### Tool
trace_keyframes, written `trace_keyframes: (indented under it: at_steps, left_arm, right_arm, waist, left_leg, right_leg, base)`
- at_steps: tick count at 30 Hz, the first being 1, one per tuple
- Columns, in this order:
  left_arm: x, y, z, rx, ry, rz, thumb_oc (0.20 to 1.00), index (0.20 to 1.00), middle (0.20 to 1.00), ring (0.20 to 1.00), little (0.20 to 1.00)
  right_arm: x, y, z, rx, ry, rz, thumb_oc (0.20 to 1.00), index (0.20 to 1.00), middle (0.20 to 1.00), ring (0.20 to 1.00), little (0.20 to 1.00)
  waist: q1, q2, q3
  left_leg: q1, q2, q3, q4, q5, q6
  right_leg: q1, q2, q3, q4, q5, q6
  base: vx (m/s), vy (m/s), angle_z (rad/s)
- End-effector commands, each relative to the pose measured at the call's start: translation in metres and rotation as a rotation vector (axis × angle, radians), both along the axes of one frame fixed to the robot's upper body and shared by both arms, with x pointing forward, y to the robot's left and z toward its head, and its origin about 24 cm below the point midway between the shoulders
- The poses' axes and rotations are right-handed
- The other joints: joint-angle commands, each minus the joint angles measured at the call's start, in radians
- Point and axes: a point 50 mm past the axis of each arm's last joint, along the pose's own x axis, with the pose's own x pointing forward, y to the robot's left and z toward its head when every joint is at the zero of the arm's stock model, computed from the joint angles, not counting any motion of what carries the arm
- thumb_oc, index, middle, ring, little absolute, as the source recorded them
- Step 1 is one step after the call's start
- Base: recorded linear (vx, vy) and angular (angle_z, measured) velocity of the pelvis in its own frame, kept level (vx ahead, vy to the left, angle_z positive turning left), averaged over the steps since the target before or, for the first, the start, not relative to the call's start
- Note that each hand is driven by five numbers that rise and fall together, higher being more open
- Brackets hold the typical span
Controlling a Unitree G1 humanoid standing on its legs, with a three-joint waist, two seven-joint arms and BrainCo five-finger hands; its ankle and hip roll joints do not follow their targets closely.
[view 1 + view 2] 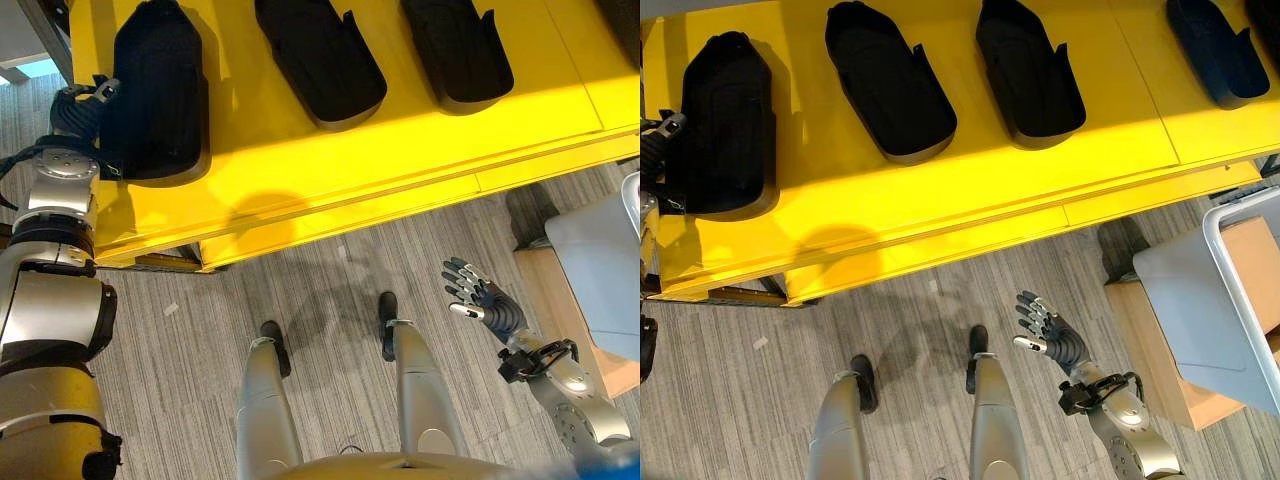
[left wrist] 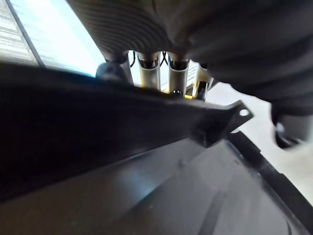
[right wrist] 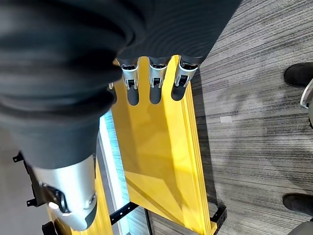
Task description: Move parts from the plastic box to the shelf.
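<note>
Several black moulded parts lie in a row on the yellow shelf (image 1: 970,190). The leftmost part (image 1: 155,90) sits by the shelf's left end, and my left hand (image 1: 85,105) is against its left side. In the left wrist view that part's dark rim (image 2: 146,122) crosses right in front of the hand. Further right lie other parts (image 1: 890,80) (image 1: 1030,70) (image 1: 1220,45). My right hand (image 1: 1050,335) hangs open and empty over the floor, in front of the shelf. The grey plastic box (image 1: 1230,290) stands to its right.
The box rests on a brown wooden stand (image 1: 1150,350) at the right. A dark shoe-like shape (image 1: 1125,245) lies on the striped grey floor (image 1: 910,320) between the stand and the shelf. The shelf's front edge (image 3: 186,161) runs close past my right hand.
</note>
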Motion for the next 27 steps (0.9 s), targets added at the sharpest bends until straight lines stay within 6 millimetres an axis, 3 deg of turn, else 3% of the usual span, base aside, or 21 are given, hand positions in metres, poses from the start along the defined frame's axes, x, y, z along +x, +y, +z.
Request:
trace_keyframes:
  at_steps: [1,17,18,19,20,23,24,27]
  left_arm:
    - [-0.018,0.025,-0.016,-0.053,0.053,0.077,1.000,1.000,1.000,1.000,1.000]
    - [-0.046,0.052,-0.017,-0.090,-0.034,0.102,1.000,1.000,1.000,1.000,1.000]
    - [-0.048,0.049,-0.021,-0.100,-0.067,0.064,1.000,1.000,1.000,1.000,1.000]
    - [-0.048,0.049,-0.022,-0.100,-0.064,0.065,1.000,1.000,1.000,1.000,1.000]
    - [-0.053,0.047,-0.035,-0.095,-0.052,0.036,1.000,1.000,1.000,1.000,1.000]
    - [-0.055,0.048,-0.038,-0.087,-0.050,0.033,1.000,1.000,1.000,1.000,1.000]
    - [-0.063,0.034,-0.044,-0.028,-0.072,-0.058,1.000,1.000,1.000,1.000,1.000]
    - [-0.081,0.023,-0.049,0.022,-0.112,-0.133,1.000,1.000,1.000,1.000,1.000]
  right_arm:
    - [-0.010,-0.016,0.011,-0.063,-0.037,-0.002,1.000,1.000,1.000,1.000,1.000]
    - [-0.002,-0.014,0.016,-0.062,-0.082,-0.010,1.000,1.000,1.000,1.000,1.000]
    - [0.000,-0.013,0.017,-0.058,-0.097,-0.018,1.000,1.000,1.000,1.000,1.000]
    - [0.000,-0.013,0.016,-0.059,-0.094,-0.017,1.000,1.000,1.000,1.000,1.000]
    - [0.002,-0.010,0.016,-0.052,-0.103,-0.018,1.000,1.000,1.000,1.000,1.000]
    - [0.002,-0.009,0.016,-0.054,-0.104,-0.019,1.000,1.000,1.000,1.000,1.000]
    - [0.003,-0.009,0.017,-0.051,-0.120,-0.034,1.000,1.000,1.000,1.000,1.000]
    - [0.003,-0.010,0.019,-0.065,-0.136,-0.043,1.000,1.000,1.000,1.000,1.000]
  waist:
    - [0.015,0.004,-0.042]
    - [0.043,0.024,-0.035]
    - [0.048,0.026,-0.028]
    - [0.049,0.030,-0.030]
    - [0.054,0.032,-0.026]
    - [0.055,0.033,-0.024]
    - [0.072,0.040,-0.019]
    - [0.087,0.047,-0.013]
  left_leg:
    - [0.002,0.030,-0.063,-0.034,0.066,-0.041]
    - [0.093,0.020,-0.062,-0.067,0.072,-0.045]
    - [0.102,0.012,-0.060,-0.086,0.109,-0.040]
    - [0.114,0.016,-0.064,-0.077,0.077,-0.046]
    - [0.120,0.008,-0.060,-0.098,0.115,-0.040]
    - [0.125,0.007,-0.062,-0.101,0.116,-0.041]
    - [0.153,0.002,-0.063,-0.111,0.120,-0.041]
    - [0.183,-0.005,-0.069,-0.129,0.124,-0.040]
  right_leg:
    - [0.002,-0.062,0.075,0.021,0.062,0.059]
    - [0.093,-0.071,0.069,0.011,0.046,0.059]
    - [0.108,-0.079,0.064,-0.011,0.075,0.051]
    - [0.118,-0.076,0.065,0.003,0.045,0.057]
    - [0.132,-0.083,0.060,-0.019,0.076,0.050]
    - [0.138,-0.084,0.059,-0.020,0.075,0.049]
    - [0.173,-0.091,0.048,-0.026,0.072,0.049]
    - [0.210,-0.098,0.039,-0.038,0.069,0.051]
  base:
    - [0.00,0.000,0.00]
    - [0.00,-0.003,0.00]
    - [0.00,0.000,0.00]
    - [-0.10,-0.018,0.09]
    - [-0.01,-0.010,0.10]
    - [-0.04,-0.009,0.07]
    - [0.00,0.000,0.00]
    - [-0.01,-0.016,0.17]
